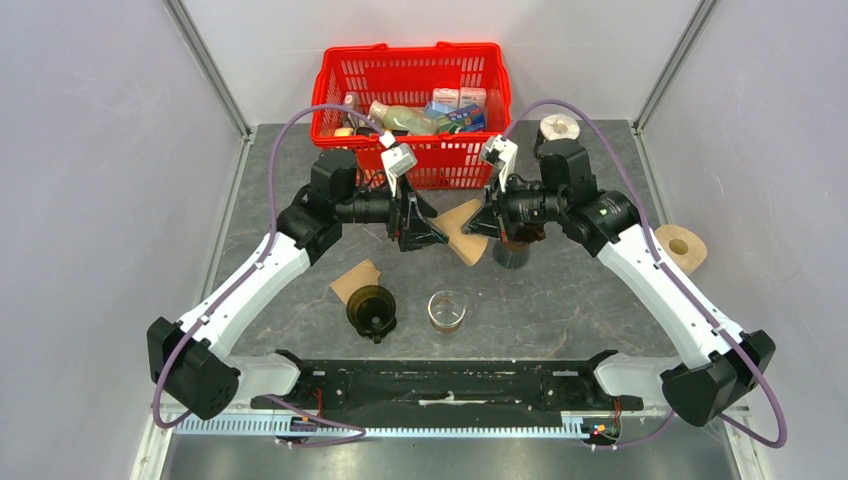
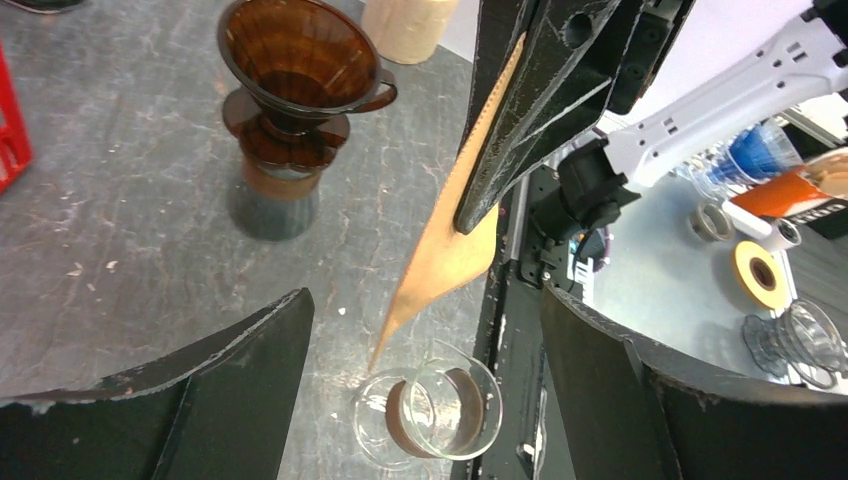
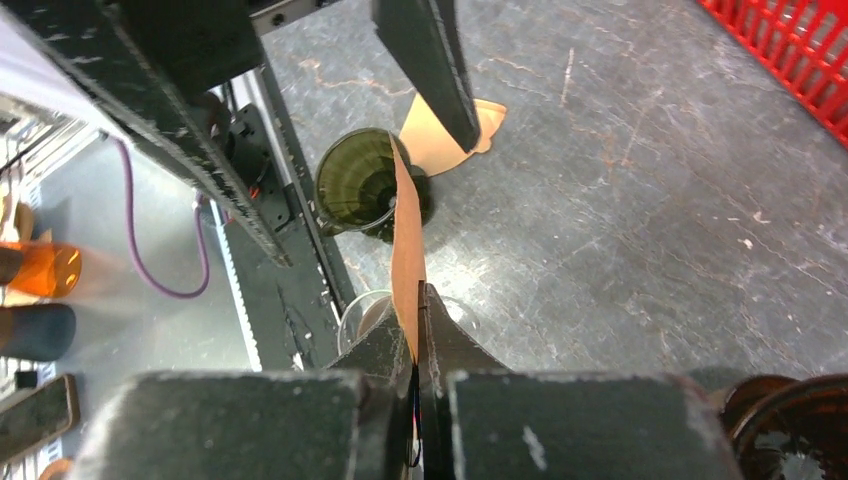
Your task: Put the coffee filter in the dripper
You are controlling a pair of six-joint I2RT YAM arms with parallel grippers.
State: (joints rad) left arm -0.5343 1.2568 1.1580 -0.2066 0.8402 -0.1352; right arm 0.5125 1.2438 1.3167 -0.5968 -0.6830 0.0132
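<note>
A brown paper coffee filter (image 1: 460, 232) hangs in the air between my two grippers, above the table. My right gripper (image 1: 482, 222) is shut on its edge, as the right wrist view (image 3: 418, 310) shows, with the filter (image 3: 407, 240) sticking out edge-on. My left gripper (image 1: 415, 225) is open. In its wrist view (image 2: 430, 390) the filter (image 2: 445, 250) hangs just beyond its spread fingers. A brown dripper (image 2: 295, 60) stands on a stand under the right arm (image 1: 515, 245). A dark olive dripper (image 1: 372, 308) sits at the front, with a second filter (image 1: 357, 278) beside it.
A small glass cup (image 1: 447, 310) stands below the held filter, to the right of the olive dripper. A red basket (image 1: 410, 75) with groceries stands at the back. A paper roll (image 1: 558, 128) and a roll of brown paper lie on the right.
</note>
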